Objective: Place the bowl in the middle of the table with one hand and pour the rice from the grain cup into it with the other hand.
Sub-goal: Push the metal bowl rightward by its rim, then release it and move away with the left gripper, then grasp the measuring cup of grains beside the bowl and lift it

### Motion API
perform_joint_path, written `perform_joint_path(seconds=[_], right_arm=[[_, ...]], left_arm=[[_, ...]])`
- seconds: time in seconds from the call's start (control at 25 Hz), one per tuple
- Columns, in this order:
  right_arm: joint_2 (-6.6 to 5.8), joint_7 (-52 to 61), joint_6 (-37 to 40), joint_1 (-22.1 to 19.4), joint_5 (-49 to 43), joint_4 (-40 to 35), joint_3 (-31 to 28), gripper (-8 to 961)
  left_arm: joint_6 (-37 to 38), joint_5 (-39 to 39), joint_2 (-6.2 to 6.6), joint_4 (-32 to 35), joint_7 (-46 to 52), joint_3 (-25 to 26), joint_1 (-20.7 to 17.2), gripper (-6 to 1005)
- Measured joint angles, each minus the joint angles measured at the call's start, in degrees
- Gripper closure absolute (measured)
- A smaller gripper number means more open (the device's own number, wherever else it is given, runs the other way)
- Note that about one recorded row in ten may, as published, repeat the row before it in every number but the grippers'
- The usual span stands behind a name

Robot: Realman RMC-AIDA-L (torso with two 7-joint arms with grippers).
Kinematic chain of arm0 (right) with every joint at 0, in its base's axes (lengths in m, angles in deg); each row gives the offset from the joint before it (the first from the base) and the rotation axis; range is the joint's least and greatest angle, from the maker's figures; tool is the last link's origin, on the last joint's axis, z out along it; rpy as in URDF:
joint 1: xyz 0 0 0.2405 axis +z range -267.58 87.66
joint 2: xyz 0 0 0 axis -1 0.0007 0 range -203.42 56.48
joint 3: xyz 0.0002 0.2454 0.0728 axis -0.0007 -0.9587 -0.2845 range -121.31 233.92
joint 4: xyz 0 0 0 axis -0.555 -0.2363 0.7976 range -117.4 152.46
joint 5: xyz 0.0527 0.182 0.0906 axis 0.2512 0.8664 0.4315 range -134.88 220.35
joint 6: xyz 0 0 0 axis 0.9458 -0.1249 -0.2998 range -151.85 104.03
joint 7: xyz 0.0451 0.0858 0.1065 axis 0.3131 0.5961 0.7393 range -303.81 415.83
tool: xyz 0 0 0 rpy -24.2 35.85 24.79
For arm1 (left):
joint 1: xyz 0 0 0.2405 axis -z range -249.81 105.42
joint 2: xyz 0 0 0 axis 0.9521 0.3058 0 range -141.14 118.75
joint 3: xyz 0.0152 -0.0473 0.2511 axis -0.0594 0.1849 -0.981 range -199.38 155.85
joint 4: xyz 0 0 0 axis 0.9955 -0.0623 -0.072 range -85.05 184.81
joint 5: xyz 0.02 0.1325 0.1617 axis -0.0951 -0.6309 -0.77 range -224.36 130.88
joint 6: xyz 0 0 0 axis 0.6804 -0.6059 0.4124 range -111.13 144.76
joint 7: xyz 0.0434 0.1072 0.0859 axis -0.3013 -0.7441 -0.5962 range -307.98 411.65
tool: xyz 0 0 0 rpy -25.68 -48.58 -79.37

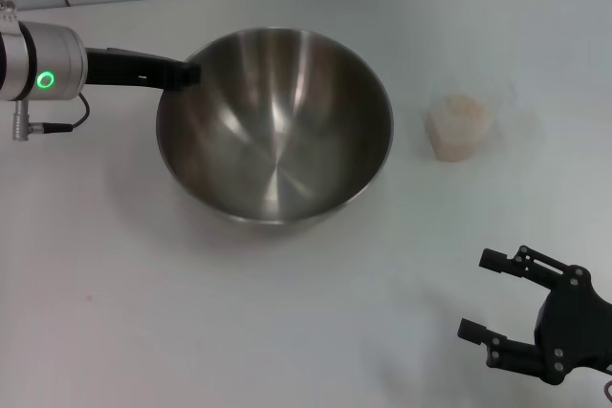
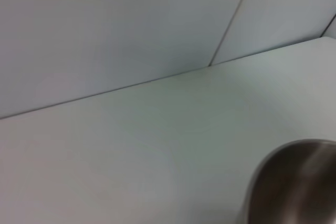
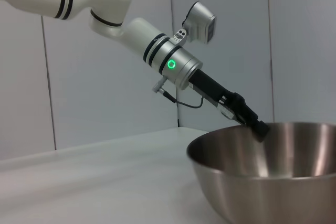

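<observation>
Looking down from the head: bowl [image 1: 275,126] sits near the middle of the white surface [image 1: 143,303], shiny inside, holding nothing. Left tool [image 1: 191,74] reaches in from the left and pinches the bowl's rim on its far-left side, clamped on the metal edge. Grain cup [image 1: 460,124] stands upright to the right of the bowl, apart from it, with rice [image 1: 463,108] heaped inside. Right tool [image 1: 488,295] hovers low at the near right, fingers [image 1: 493,259] spread apart, holding nothing, well apart from the cup.

From the left wrist: only a curved slice of bowl wall [image 2: 296,184] against bare surface [image 2: 131,145] and pale wall panels.

From the right wrist: bowl [image 3: 268,174] seen side-on, upright on the surface [image 3: 94,177]; left tool [image 3: 257,127] comes down at a slant and grips the rim.
</observation>
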Motion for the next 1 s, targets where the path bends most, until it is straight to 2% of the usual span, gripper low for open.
perform_joint_path(seconds=[0.24, 0.32, 0.48, 0.56, 0.68, 0.72, 0.76, 0.8, 0.84, 0.92, 0.96, 1.0], right_arm=[[0.04, 0.0, 0.0, 0.04, 0.02, 0.0, 0.0, 153], [0.05, 0.0, 0.0, 0.04, 0.09, 0.0, -0.12, 153], [0.26, 0.0, -0.69, -0.17, 0.16, 0.35, -3.59, 153], [0.85, 0.18, -1.79, -0.69, 0.17, 0.36, -7.36, 153], [1.77, 0.76, -2.92, -1.25, 0.12, -0.07, -11.48, 153], [1.95, 0.98, -3.38, -1.3, 0.11, -0.16, -12.27, 153], [2.04, 1.22, -3.88, -1.29, 0.17, -0.21, -12.77, 153], [2.17, 1.75, -4.83, -1.24, 0.22, -0.21, -13.81, 153], [2.37, 2.62, -6.45, -1.15, 0.3, -0.22, -15.76, 153], [2.96, 3.96, -9.41, -1.03, 0.31, -0.3, -19.91, 152], [3.33, 4.36, -10.92, -0.99, 0.31, -0.35, -22.29, 152], [3.69, 4.36, -12.17, -0.92, 0.31, -0.51, -24.18, 152]], left_arm=[[3.1, 1.68, -0.02, 2.92, -3.65, -0.05, -1.86, 883], [6.92, 3.91, -0.02, 6.16, -6.81, -0.09, -3.79, 819], [14.76, 10.21, -0.06, 16.65, -12.74, -1.22, -10.69, 691], [17.7, 13.57, 0.02, 24.21, -15.16, -3.3, -16.51, 627], [17.73, 16.25, 0.02, 35.02, -17.54, -6.02, -25.38, 488], [17.73, 16.25, 0.02, 35.02, -17.54, -6.02, -25.38, 441], [17.87, 17.09, 0.06, 38.66, -19.56, -7.22, -28.89, 395], [17.87, 17.09, 0.06, 38.66, -19.56, -7.22, -28.89, 355], [18.76, 17.69, 0.17, 41.15, -21.85, -8.47, -31.48, 315], [18.76, 17.69, 0.17, 41.15, -21.85, -8.47, -31.48, 234], [20.89, 17.93, 0.13, 45.26, -25.18, -11.61, -36.79, 194], [20.89, 17.93, 0.13, 45.26, -25.18, -11.61, -36.79, 187]])
